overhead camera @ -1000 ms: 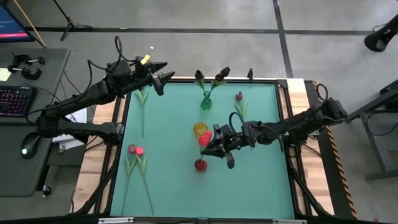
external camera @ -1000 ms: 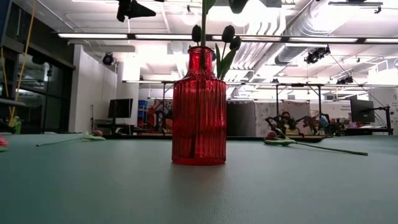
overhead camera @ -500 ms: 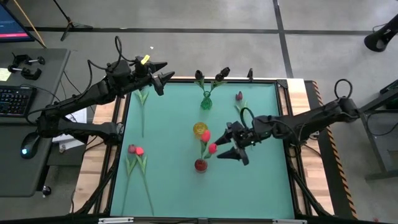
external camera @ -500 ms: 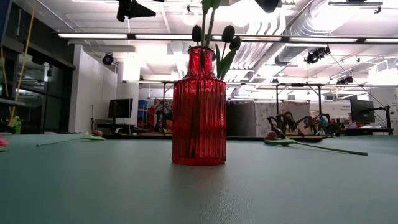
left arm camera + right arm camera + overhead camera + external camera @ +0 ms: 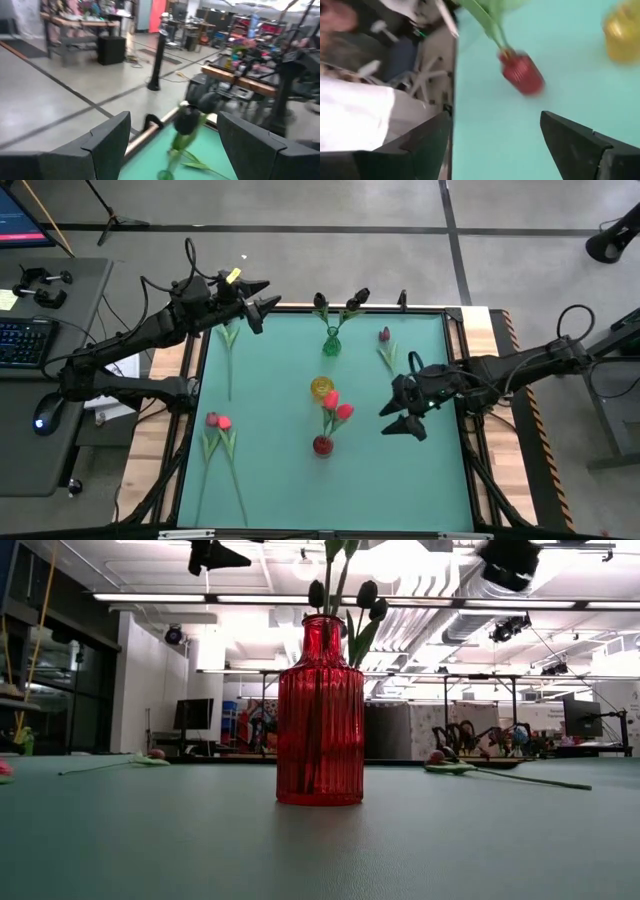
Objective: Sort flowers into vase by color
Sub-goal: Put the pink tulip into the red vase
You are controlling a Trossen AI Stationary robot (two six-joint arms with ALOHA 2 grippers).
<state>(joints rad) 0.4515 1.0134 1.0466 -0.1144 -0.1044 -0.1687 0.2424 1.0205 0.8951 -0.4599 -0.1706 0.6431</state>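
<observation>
A red vase (image 5: 322,445) stands mid-table with two red tulips (image 5: 337,406) in it, their stems leaning on its neck (image 5: 322,625). My right gripper (image 5: 386,421) hovers open just right of it, holding nothing; its wrist view shows the red vase (image 5: 522,75). A yellow vase (image 5: 321,387) stands behind. A green vase (image 5: 331,342) holds dark tulips (image 5: 356,298). My left gripper (image 5: 266,296) waits open above the far left corner. Loose tulips lie flat on the mat at the left (image 5: 218,422), far left (image 5: 230,340) and far right (image 5: 384,336).
The teal mat (image 5: 280,480) has bare room in its near half and along the right side. Wooden table edges (image 5: 480,330) frame it. A desk with a keyboard (image 5: 20,340) stands off the table's left.
My right gripper has opened and let go of a red tulip, which now stands in the red vase beside the first one. It has then drawn back toward the table's right edge.
</observation>
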